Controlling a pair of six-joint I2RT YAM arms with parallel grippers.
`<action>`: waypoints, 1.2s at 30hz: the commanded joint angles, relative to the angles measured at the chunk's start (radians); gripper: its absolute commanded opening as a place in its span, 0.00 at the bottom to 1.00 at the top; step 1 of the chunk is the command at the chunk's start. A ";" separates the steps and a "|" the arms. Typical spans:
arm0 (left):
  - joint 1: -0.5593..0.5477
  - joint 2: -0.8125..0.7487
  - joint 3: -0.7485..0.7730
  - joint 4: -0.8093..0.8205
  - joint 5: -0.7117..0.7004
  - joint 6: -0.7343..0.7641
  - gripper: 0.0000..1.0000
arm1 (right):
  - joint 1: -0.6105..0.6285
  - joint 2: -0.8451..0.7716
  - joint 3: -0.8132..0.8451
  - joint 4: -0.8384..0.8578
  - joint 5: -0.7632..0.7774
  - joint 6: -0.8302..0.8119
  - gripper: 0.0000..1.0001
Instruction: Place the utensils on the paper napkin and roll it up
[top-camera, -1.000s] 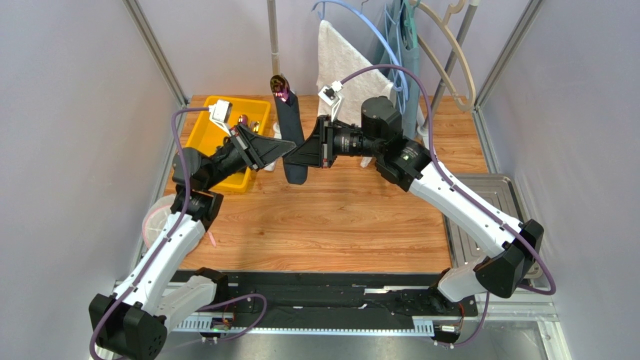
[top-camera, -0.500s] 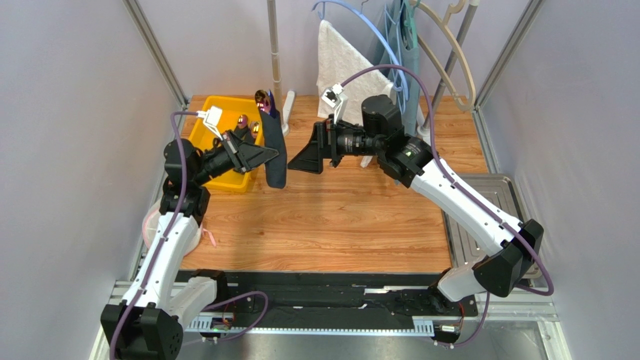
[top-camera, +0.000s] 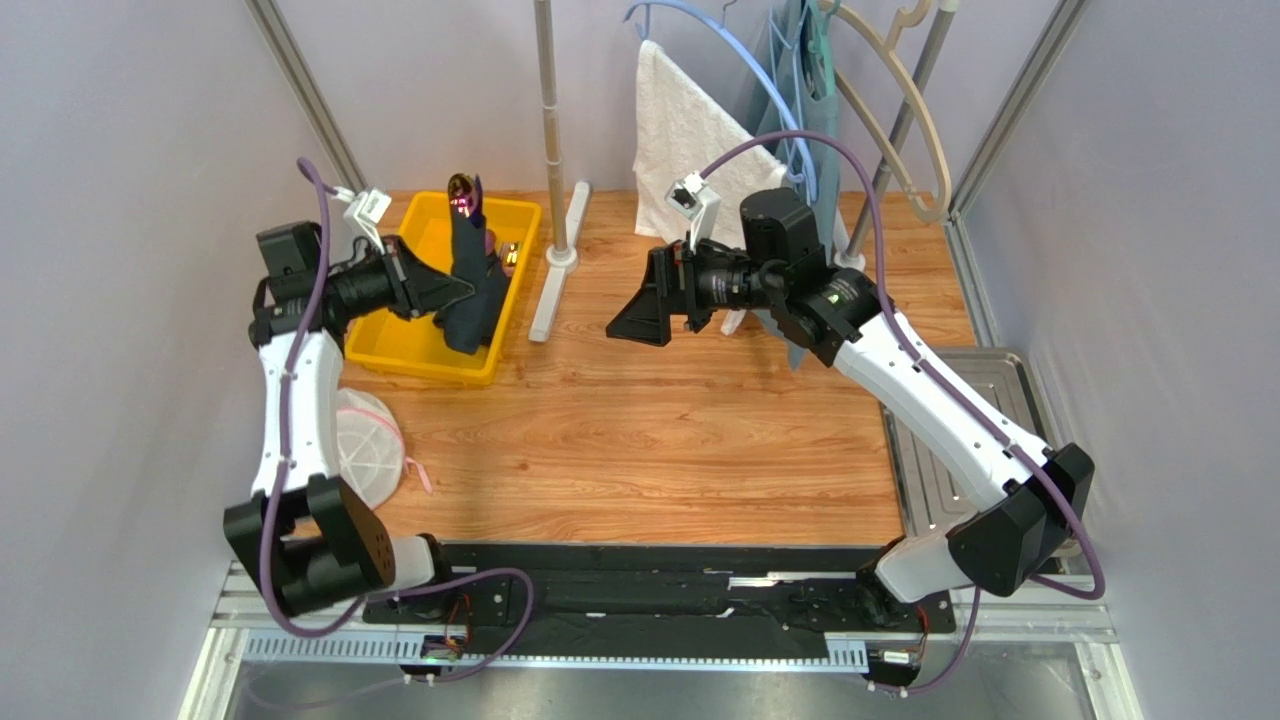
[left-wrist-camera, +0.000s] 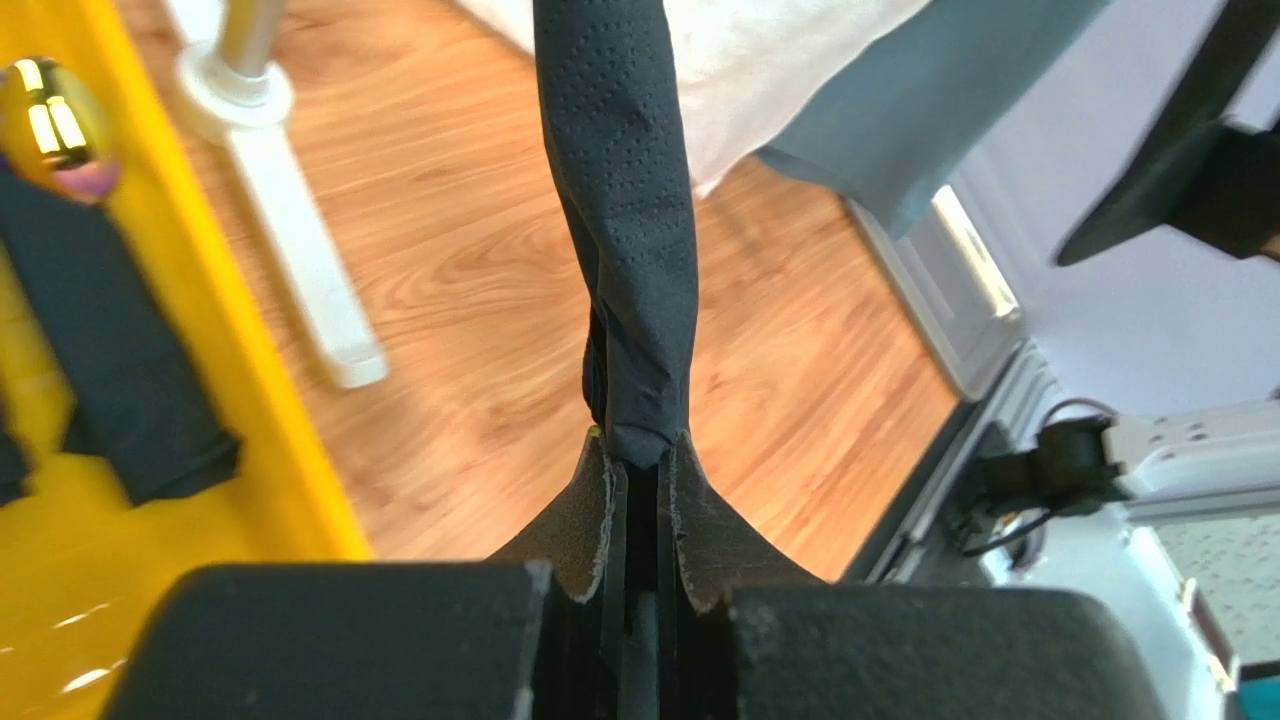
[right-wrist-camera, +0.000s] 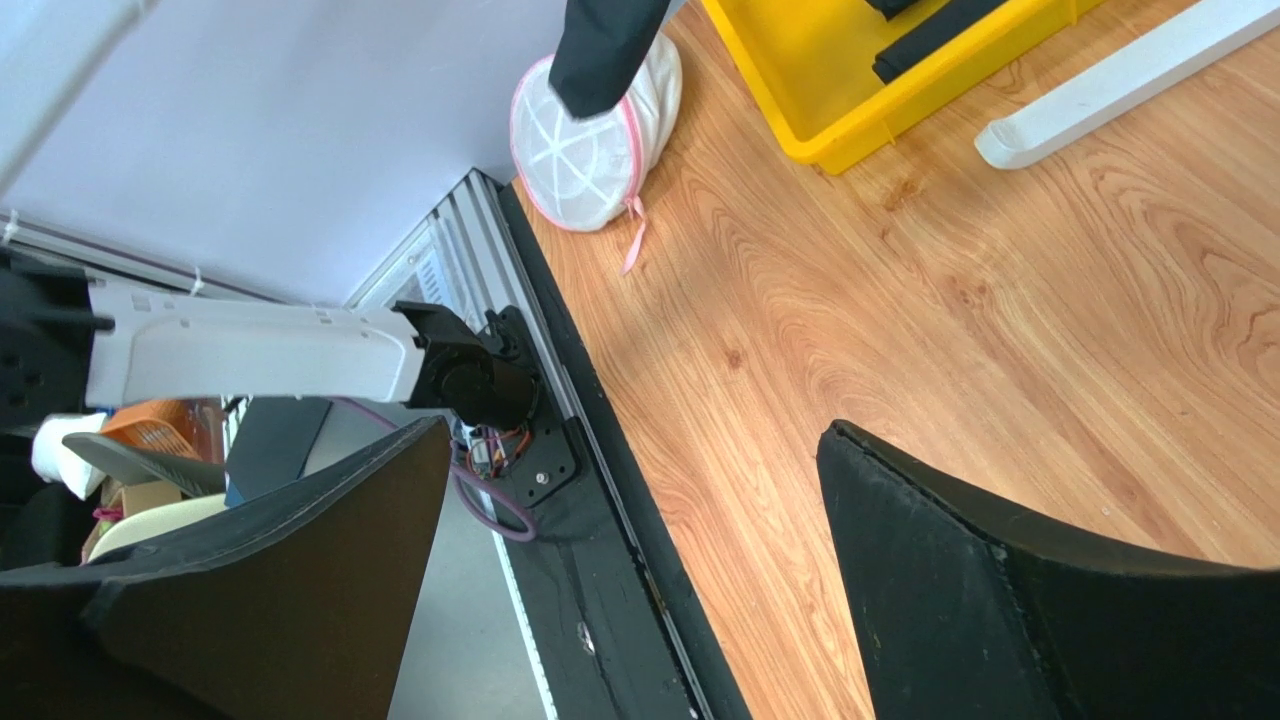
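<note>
We find the left pincer (top-camera: 439, 288) clamped shut on the rolled paper napkin (top-camera: 478, 278), which stands roughly upright from its tips, above the yellow bin (top-camera: 394, 357). The right pincer (top-camera: 639, 315) is spread wide with nothing in it, well apart from the roll, over the bare counter (top-camera: 676, 435).

**Handling:** we judge the napkin light, soft and quick to crease or unwind. The cutlery inside is stiff and smooth and could slide out of an open end. A cross-wise hold near mid-length, over the stiffened core, looks soundest.

**Views:**
- Top view: only here do we see the iridescent utensil head (top-camera: 463, 189) showing at the roll's upper end.
- Left wrist view: it cuts that end off, but confirms the jaws pinched tight on the dimpled paper. It also shows a second dark bundle (left-wrist-camera: 128, 375) in the bin beside the pincer.
</note>
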 joint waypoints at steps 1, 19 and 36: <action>0.036 0.111 0.149 -0.295 0.024 0.436 0.00 | -0.006 -0.039 -0.012 0.000 0.002 -0.039 0.97; 0.060 0.673 0.509 -0.381 -0.244 0.541 0.00 | -0.023 -0.004 -0.038 -0.001 -0.015 -0.034 0.98; 0.068 0.918 0.750 -0.284 -0.470 0.459 0.00 | -0.031 0.033 -0.044 0.008 -0.032 -0.012 0.98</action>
